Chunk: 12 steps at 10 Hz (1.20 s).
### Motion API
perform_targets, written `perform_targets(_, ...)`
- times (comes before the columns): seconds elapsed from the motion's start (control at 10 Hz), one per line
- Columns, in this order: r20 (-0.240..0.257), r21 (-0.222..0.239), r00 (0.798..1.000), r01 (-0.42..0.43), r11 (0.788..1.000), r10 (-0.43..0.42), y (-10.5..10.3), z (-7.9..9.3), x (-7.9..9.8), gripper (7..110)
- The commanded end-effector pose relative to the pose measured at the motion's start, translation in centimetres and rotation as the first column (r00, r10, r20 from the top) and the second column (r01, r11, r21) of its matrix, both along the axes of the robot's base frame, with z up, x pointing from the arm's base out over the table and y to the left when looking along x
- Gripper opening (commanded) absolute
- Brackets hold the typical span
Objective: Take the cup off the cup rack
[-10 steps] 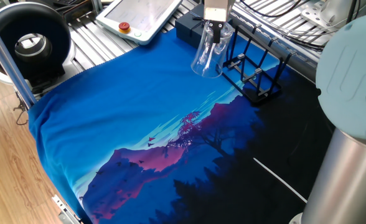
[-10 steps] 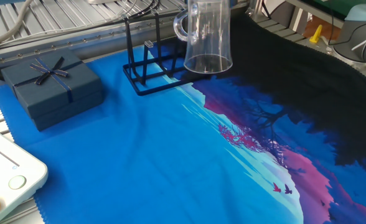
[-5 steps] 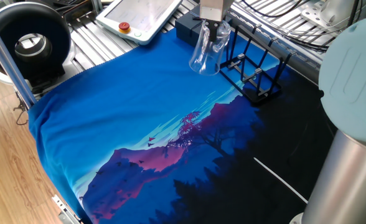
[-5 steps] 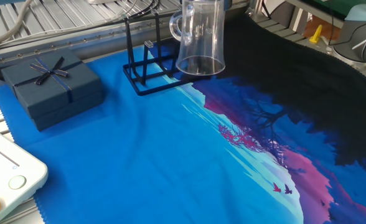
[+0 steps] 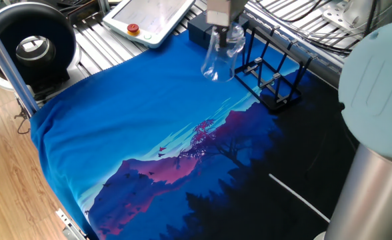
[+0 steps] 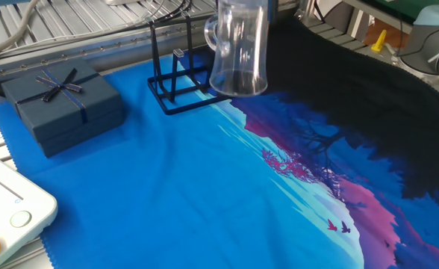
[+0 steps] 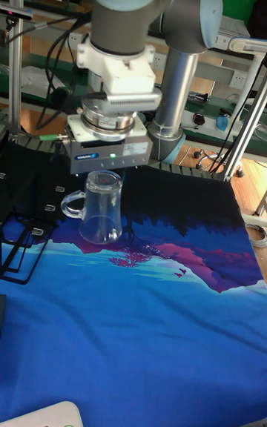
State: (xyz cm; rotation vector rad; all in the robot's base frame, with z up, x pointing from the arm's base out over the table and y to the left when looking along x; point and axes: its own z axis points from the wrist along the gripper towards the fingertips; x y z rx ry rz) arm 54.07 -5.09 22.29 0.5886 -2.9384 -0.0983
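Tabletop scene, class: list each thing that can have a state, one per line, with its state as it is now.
cup: held in the air by its base, rim downward, clear of the rack, empty.
gripper: shut on the cup.
cup rack: standing upright on the cloth, no cup on its pegs.
gift box: closed, ribbon tied in a bow.

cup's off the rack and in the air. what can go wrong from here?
1. The gripper holds the clear glass cup only near its base, so it could slip out and drop onto the cloth.
2. The cup hangs close beside the rack; a sideways swing might knock its handle against the bars.
3. The navy box sits near the rack, so a low path that way could clip it.
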Motion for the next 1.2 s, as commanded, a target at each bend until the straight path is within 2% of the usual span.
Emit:
perform_targets(0.0,0.006,-0.004,1.0,0.02,1.0,-0.02,3.8,-2.0,1.6,7)
perform_targets(0.1,0.006,-0.007,0.999,0.035,0.999,-0.035,4.9,-2.5,1.8,7)
perform_targets(0.3,-0.004,-0.035,0.996,0.085,0.996,-0.085,6.8,-2.3,1.7,7)
perform_targets(0.4,-0.005,-0.03,0.994,0.106,0.994,-0.106,7.7,-2.6,1.4,7)
perform_targets(0.6,-0.007,-0.052,0.988,0.155,0.987,-0.156,8.4,-4.2,1.0,7)
perform_targets(0.8,-0.01,-0.052,0.983,0.184,0.982,-0.184,9.6,-5.6,0.4,7)
perform_targets(1.1,0.027,-0.086,0.98,0.2,0.976,-0.198,10.6,-8.7,2.7,7)
